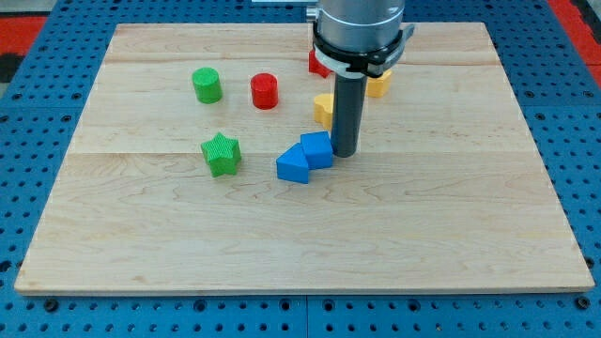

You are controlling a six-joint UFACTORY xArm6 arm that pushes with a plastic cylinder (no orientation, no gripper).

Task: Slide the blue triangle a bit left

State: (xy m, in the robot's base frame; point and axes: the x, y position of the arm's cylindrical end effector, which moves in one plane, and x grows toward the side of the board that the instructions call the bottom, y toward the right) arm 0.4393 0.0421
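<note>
Currently my tip [344,153] touching right side of blue cube [317,148], which abuts blue triangle [293,166], mid-counter [141,253]. End effector bare rod, holds nothing. Leftward slide looks barely begun, I judge. Green star [222,154] sits left, possible obstacle; red cylinder [265,91], green cylinder [207,84], yellow block [324,109] well clear.

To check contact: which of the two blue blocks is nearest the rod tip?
The blue cube-like block, right of the blue triangle, sits right beside my tip.

Red block [316,64] and two yellow blocks [324,108] (shapes unclear) partly behind the arm [362,28]
</note>
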